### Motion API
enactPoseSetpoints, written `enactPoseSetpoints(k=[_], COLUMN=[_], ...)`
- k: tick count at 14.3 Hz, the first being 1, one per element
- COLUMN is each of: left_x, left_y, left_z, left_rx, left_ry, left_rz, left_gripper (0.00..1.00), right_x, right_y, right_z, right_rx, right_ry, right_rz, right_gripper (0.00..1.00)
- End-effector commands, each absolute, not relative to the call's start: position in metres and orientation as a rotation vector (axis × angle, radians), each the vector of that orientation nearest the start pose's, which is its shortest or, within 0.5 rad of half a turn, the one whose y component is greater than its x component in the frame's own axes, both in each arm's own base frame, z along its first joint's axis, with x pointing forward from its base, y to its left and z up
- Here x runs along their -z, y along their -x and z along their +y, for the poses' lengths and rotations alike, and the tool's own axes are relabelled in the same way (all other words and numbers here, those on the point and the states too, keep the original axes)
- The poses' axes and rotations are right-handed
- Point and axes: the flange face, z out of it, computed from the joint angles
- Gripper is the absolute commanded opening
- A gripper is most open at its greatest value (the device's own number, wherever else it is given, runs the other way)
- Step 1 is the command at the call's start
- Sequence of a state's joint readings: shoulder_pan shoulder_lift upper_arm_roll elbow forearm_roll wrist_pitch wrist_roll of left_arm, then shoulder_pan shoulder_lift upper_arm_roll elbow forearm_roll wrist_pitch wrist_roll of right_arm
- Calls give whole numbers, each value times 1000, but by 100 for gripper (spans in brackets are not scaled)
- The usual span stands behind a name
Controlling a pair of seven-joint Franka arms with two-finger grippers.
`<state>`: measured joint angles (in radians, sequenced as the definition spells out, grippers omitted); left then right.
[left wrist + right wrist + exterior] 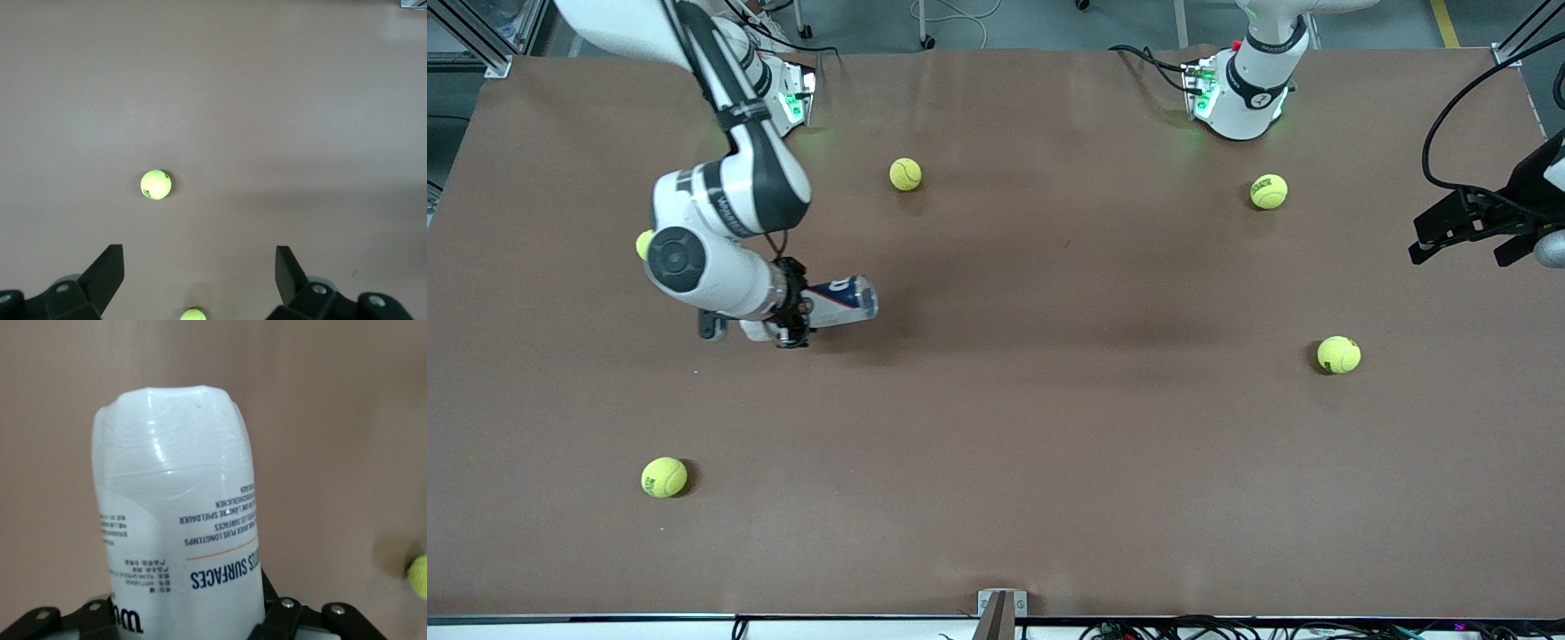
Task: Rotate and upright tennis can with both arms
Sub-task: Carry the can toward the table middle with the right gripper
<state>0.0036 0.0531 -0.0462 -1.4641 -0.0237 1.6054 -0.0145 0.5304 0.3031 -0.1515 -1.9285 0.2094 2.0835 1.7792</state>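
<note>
**Can gripped by right arm, lying sideways; handover and uprighting not yet done**

Right gripper (793, 313): clamped on the tennis can (838, 302) around its body, toward one end. In the right wrist view the black fingers (283, 617) press against the label on both sides, and the can (177, 513) sticks straight out from the jaws over bare table. From the front view the can lies roughly horizontal, its clear free end pointing toward the left arm's end of the table. It is lifted off the surface.

Left gripper (1472, 233): jaws wide apart, holding nothing, hanging over the table edge at its own arm's end, well apart from the can. The left wrist view shows both fingers (107, 270) spread, with only two tennis balls (156, 184) and the brown table (267, 100) below. This arm waits.

Surroundings: five yellow balls scattered on the table (1049, 444), one partly hidden by the right arm's elbow (644, 244); none touches the can.

Progress, by judgement: early stage. Grasp secured by one arm. Left to do: rotating the can, bringing in the left gripper, standing the can upright.
</note>
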Motion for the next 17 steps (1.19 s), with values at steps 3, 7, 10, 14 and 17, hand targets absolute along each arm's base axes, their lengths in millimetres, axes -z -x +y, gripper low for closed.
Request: enactPoseSetpoints(k=[3,7,10,14,17], left_x=[-653,-652,-649,-650,-650], left_y=[-569,-568,-569,-569,-567], left_z=[-26,-27,-28,-26,-24], left_rx=[135,130,113,114,94], left_ry=[3179,3179,3178,3179,3178], left_rz=[47,52,67,69,65], left_gripper=[100,100,100,100,100], right_x=[-312,-293,-291,-276,-255], right_y=[-565,-563,-564,-554,-551], right_z=[346,433,475,526,549], right_rx=[-225,-163,-139,-105,-78], right_ry=[2276,2258,2181,2112,2086], right_rz=[2218,2213,2233,2273,2286], right_gripper=[69,69,69,69,69])
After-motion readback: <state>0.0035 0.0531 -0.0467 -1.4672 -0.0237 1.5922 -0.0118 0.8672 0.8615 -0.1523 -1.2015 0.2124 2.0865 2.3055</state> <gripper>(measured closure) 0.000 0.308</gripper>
